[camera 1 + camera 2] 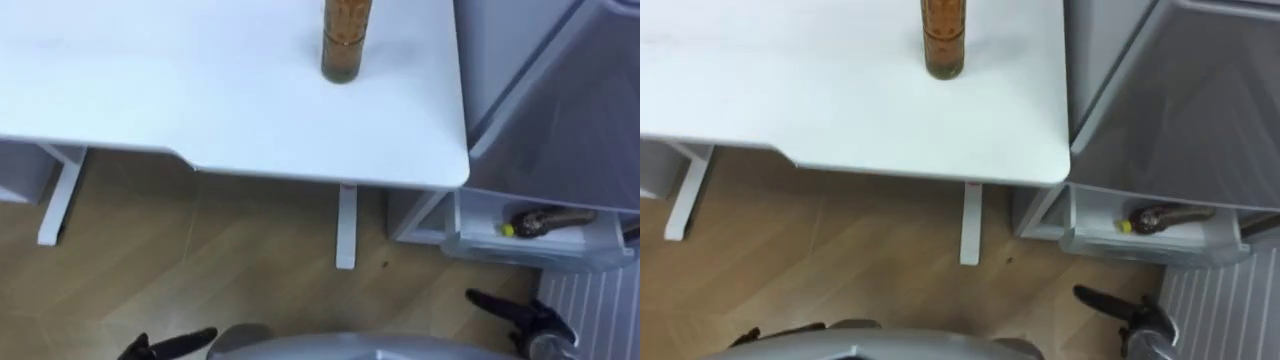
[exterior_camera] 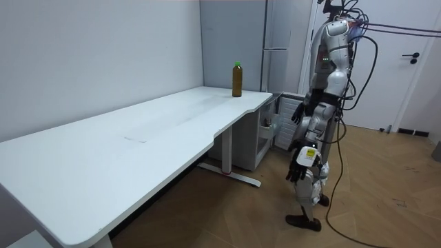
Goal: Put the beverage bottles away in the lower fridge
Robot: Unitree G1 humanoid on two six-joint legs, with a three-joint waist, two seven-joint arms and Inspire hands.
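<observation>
A brown drink bottle (image 1: 346, 45) with a green cap (image 2: 236, 79) stands upright on the white table (image 1: 230, 110), near the corner closest to the fridge (image 1: 570, 110). The lower fridge drawer (image 1: 520, 252) is pulled out, and a second dark bottle (image 1: 545, 220) with a yellow cap lies on its side in it. My left hand (image 1: 170, 344) hangs low at the bottom left, fingers straight and empty. My right hand (image 1: 520, 312) hangs at the bottom right, just in front of the drawer, open and empty too. I stand a step back from the table's end, beside the fridge.
White table legs (image 1: 346, 228) stand on the wood floor under the table. A ribbed white panel (image 1: 590, 300) lies low at the right beside my right hand. The long table runs off to my left.
</observation>
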